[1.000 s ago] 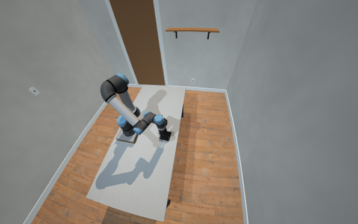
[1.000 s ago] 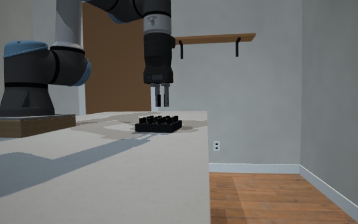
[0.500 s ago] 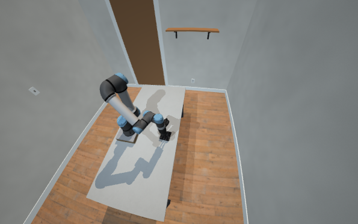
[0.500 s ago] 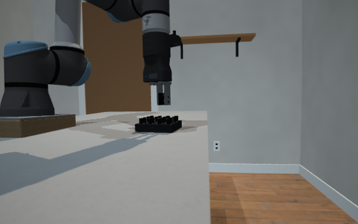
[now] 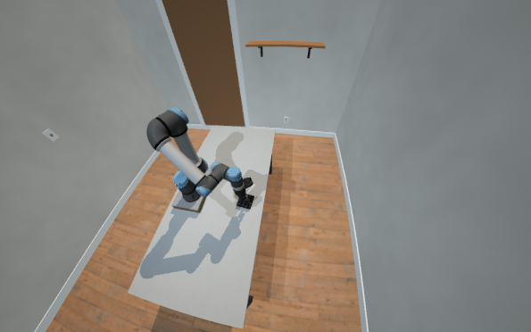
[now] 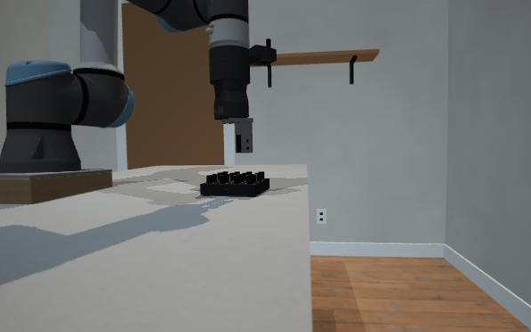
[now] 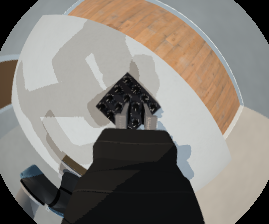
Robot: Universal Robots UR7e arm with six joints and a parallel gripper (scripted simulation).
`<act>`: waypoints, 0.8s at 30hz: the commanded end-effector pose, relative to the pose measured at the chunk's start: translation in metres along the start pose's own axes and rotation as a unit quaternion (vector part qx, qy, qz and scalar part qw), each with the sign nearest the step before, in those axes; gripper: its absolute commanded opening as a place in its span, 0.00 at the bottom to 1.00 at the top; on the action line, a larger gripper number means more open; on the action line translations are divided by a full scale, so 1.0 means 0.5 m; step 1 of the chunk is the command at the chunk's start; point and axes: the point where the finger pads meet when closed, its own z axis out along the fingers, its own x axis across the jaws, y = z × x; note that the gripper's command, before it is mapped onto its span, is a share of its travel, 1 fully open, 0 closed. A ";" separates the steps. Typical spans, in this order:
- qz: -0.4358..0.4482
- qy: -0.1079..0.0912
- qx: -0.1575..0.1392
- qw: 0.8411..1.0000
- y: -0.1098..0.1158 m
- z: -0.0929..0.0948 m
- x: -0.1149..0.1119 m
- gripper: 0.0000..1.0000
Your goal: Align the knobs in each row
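The black knob box [image 5: 250, 204] [image 6: 238, 191] [image 7: 127, 80] stands flat on the table. Its black knobs stand up in rows. A small socket [image 6: 227, 190] shows on the wall beyond the table. My gripper [image 6: 244, 151] [image 7: 136, 109] is partly open, pointing down, with nothing between its fingers. It hangs clearly above the box, touching no knob. In the wrist view the box appears turned about 45 degrees to the gripper, and the fingers cover part of it. The knobs' white lines, marks and names are too small to read.
The table [image 5: 194, 286] [image 6: 171, 277] carries the arm's base on a wooden block [image 5: 187, 206] [image 6: 69, 187]. The table's long edge lies a little beyond the box on the side away from the base. A wall shelf [image 5: 286, 45] [image 6: 327, 56] is far behind. Arm shadows cross the table.
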 end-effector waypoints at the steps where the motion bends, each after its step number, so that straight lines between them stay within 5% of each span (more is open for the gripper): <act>1: 0.056 0.002 -0.002 0.998 -0.001 -0.003 0.001 0.46; 24: 0.354 0.003 -0.001 0.935 0.014 -0.018 0.002 0.46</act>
